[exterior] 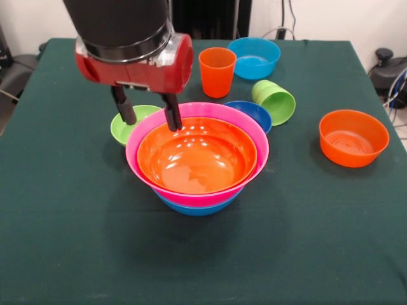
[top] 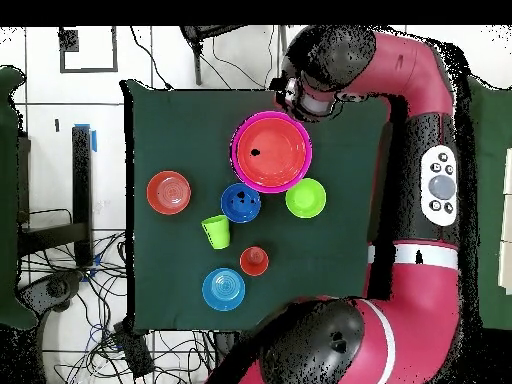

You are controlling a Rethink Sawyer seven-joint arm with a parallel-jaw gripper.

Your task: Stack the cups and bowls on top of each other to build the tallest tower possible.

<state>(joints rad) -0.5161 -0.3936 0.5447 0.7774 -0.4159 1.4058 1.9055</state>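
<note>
The tower (exterior: 197,166) is a low pile of three large bowls: blue at the bottom, pink in the middle, orange on top (top: 270,152). My gripper (exterior: 151,121) hangs open above the pile's near left rim. Both fingers hang in the air, higher than the pink and orange rims and nearer the camera than a lime green bowl (exterior: 130,127) (top: 305,198). Nothing is held. An orange cup (exterior: 217,71) (top: 254,261) stands upright behind the pile. A lime green cup (exterior: 275,100) (top: 216,232) lies on its side. In the overhead view the arm's wrist hides the gripper.
A dark blue bowl (exterior: 253,113) (top: 240,203) sits just behind the pile on the right. A light blue bowl (exterior: 254,57) (top: 223,289) stands at the far edge. A small orange bowl (exterior: 353,137) (top: 168,192) stands alone at the right on the green tablecloth (exterior: 76,229).
</note>
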